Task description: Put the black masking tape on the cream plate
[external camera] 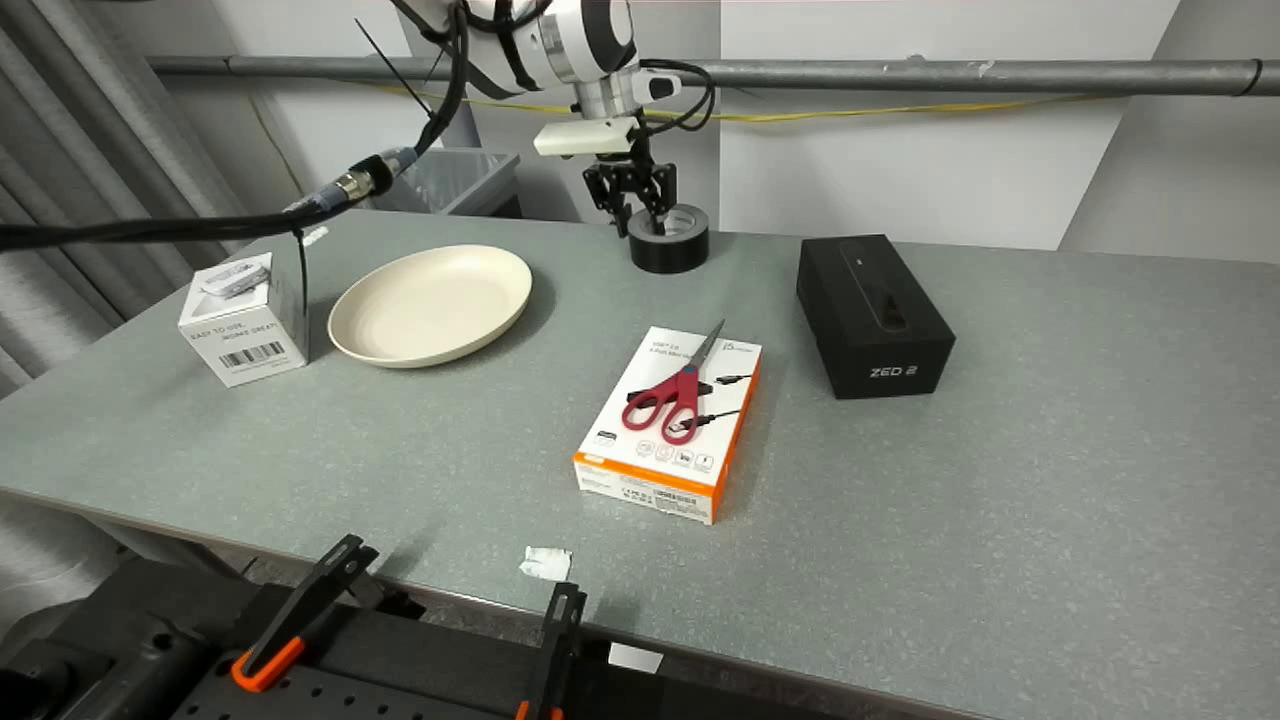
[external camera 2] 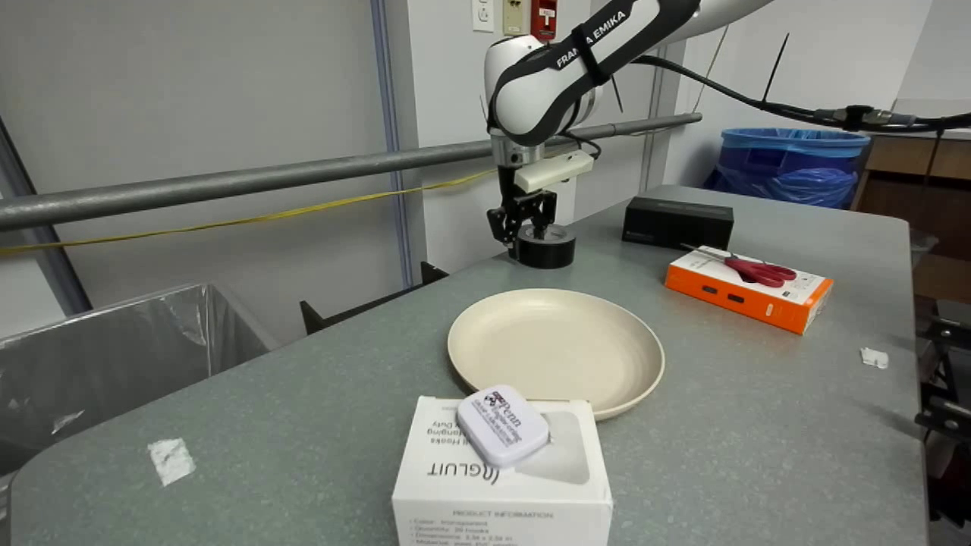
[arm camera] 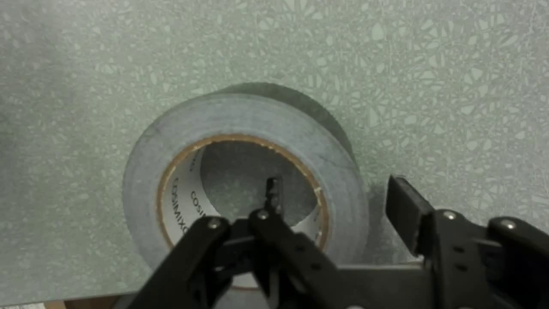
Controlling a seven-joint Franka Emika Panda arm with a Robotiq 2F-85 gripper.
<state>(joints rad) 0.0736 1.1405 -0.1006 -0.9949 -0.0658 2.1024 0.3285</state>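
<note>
Black masking tape (external camera: 670, 257) lay flat on the grey counter (external camera: 1080, 470), near its edge, between your cream plate (external camera: 432, 305) and the ZED 2 box (external camera: 875, 320) and apart from both. Your end effector (arm camera: 339, 204) stood at the roll with its jaws parted: in the wrist view one finger (arm camera: 274, 193) reached into the hollow core and the other stood outside the ring, the tape's wall between them. You could not tell whether the inner finger touched the core. In both exterior views you saw red-handled scissors (external camera: 688, 383) lying on the orange-and-white mini hub box (external camera: 640, 472), and a white Penn case (external camera 2: 502, 426) resting on the white hooks box (external camera 2: 497, 497) just beside the plate.
</note>
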